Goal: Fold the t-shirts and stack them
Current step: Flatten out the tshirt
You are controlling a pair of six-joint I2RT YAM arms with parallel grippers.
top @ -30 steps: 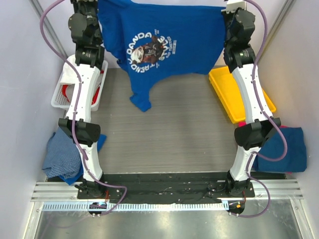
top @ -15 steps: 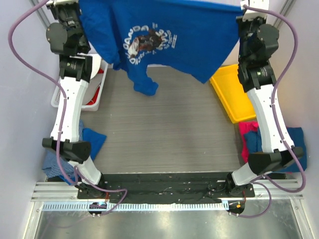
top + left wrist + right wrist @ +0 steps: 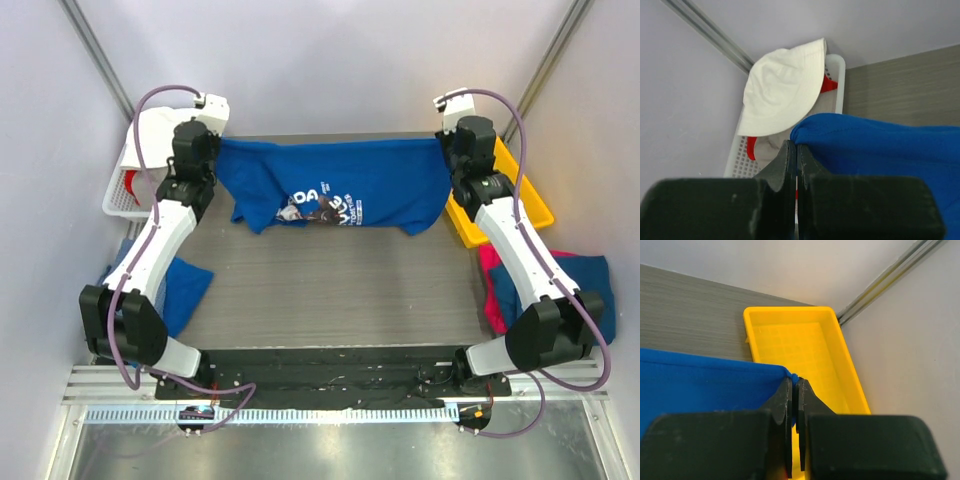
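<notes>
1. Grey wood-grain desk [image 3: 330, 290] sat between pale walls, with a white basket [image 3: 115, 200] at far left and a yellow tray [image 3: 535, 205] at far right.
2. Over the desk's far part hung the blue printed shirt [image 3: 335, 190], print up, its long axis running left to right between the two arms.
3. Left jaws were pressed together on the shirt's left upper corner, near the basket. Right jaws were pinched on its right upper corner, just beside the tray.
4. Each arm was nearest its own corner. From both jaws the cloth spread inward toward the desk's middle, and the held edge looked taut.
5. Left arm [image 3: 160, 240] and right arm [image 3: 515, 245] both reached far forward, wrists high over the far end.
6. Other shirts lay bunched: a blue heap [image 3: 185, 290] beside the left arm and a pink-and-blue heap [image 3: 590, 290] by the right.
7. Next, it seemed, the held edge needed laying flat before any fold.
</notes>
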